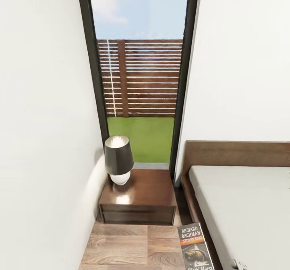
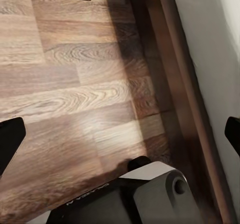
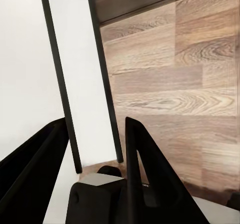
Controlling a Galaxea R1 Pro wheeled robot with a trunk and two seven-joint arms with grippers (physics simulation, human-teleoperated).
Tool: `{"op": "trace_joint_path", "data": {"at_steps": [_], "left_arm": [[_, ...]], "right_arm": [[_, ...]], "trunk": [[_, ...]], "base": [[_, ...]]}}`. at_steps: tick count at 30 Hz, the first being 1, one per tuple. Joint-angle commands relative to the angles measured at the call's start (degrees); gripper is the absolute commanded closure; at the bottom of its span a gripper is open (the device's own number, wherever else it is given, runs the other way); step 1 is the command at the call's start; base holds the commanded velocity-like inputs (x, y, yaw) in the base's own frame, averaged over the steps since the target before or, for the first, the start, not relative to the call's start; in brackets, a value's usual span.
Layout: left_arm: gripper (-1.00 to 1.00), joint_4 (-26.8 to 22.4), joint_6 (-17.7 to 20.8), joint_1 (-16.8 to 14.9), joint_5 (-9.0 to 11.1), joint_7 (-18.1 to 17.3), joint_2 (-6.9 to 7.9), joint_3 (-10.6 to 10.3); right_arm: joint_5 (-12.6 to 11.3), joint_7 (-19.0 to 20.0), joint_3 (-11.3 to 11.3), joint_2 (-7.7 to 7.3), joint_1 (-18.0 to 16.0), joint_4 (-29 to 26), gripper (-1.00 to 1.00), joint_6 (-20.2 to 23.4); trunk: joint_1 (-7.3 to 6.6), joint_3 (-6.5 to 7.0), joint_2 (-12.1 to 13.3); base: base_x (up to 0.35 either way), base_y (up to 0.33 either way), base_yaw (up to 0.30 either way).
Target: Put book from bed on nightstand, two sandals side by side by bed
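The book (image 1: 195,246), dark-covered with "Richard Bachman" in white, hangs above the floor at the head view's lower edge, beside the bed (image 1: 241,205). In the right wrist view the book (image 3: 82,83) stands edge-on, white pages between dark covers, with my right gripper (image 3: 95,154) shut on it. The nightstand (image 1: 141,199) is just ahead of the book, in the corner under the window, left of the headboard. Over the wood floor by the bed frame (image 2: 175,83), my left gripper (image 2: 120,139) is wide open and holds nothing. The sandals are out of view.
A black-shaded lamp (image 1: 119,161) with a white base stands on the nightstand's back left corner. A white wall (image 1: 40,141) closes the left side. A narrow strip of plank floor (image 1: 129,246) runs between wall and bed.
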Motion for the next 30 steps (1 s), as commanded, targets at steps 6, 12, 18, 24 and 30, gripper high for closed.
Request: {"op": "trace_joint_path", "data": {"at_steps": [6, 12, 18, 24, 30], "left_arm": [[-1.00, 0.1, -0.1, 0.0, 0.6, -0.2, 0.03, -0.3], [-1.00, 0.1, -0.1, 0.0, 0.6, -0.2, 0.04, -0.3], [-1.00, 0.0, -0.1, 0.0, 0.6, -0.2, 0.06, -0.3], [-1.00, 0.1, -0.1, 0.0, 0.6, -0.2, 0.11, -0.3], [-1.00, 0.1, -0.2, 0.0, 0.6, -0.2, 0.12, -0.2]], "right_arm": [[-0.3, 0.2, -0.3, 0.00, -0.1, 0.1, 1.00, 0.1], [-0.3, 0.2, -0.3, 0.00, -0.1, 0.1, 1.00, 0.1], [-0.3, 0.2, -0.3, 0.00, -0.1, 0.1, 1.00, 0.1], [-0.3, 0.1, -0.3, 0.00, -0.1, 0.1, 1.00, 0.1], [-0.3, 0.1, -0.3, 0.00, -0.1, 0.1, 1.00, 0.1]], "trunk": [[0.06, -0.12, -0.1], [0.06, -0.12, -0.1], [0.06, -0.12, -0.1], [0.06, -0.12, -0.1], [0.06, -0.12, -0.1]], "base": [[0.329, 0.000, -0.056], [0.329, 0.000, -0.003], [0.329, 0.000, 0.000], [0.328, 0.000, 0.000], [0.167, 0.000, 0.000]]}}
